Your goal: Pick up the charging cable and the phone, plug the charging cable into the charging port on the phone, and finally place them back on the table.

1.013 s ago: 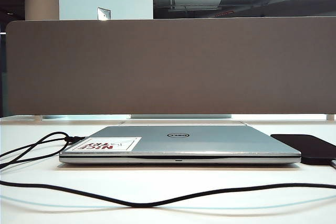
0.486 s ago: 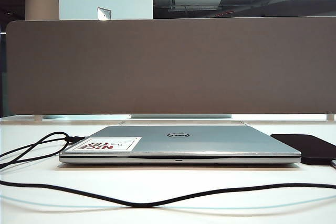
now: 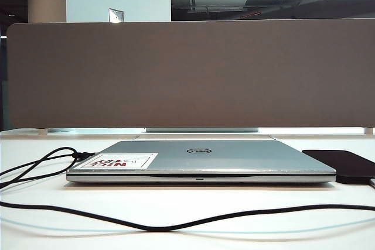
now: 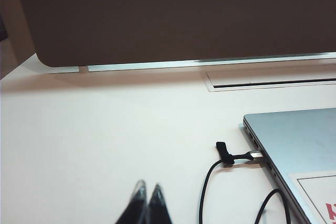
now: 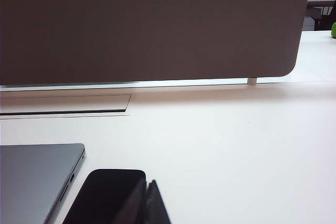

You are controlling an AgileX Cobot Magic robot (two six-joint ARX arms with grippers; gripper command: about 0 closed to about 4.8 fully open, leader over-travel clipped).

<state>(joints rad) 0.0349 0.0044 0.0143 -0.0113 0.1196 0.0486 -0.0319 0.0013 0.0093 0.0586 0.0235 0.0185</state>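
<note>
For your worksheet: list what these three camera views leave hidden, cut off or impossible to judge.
- Long thin black charging cable: both ends run off the exterior view's edges, so its connector is unseen.
- Flat glossy black phone: cut by the exterior frame's right edge; in the right wrist view the shut right gripper covers part of it, so whether it is plugged in is unclear.
- Shut left gripper: only fingertips show.
</note>
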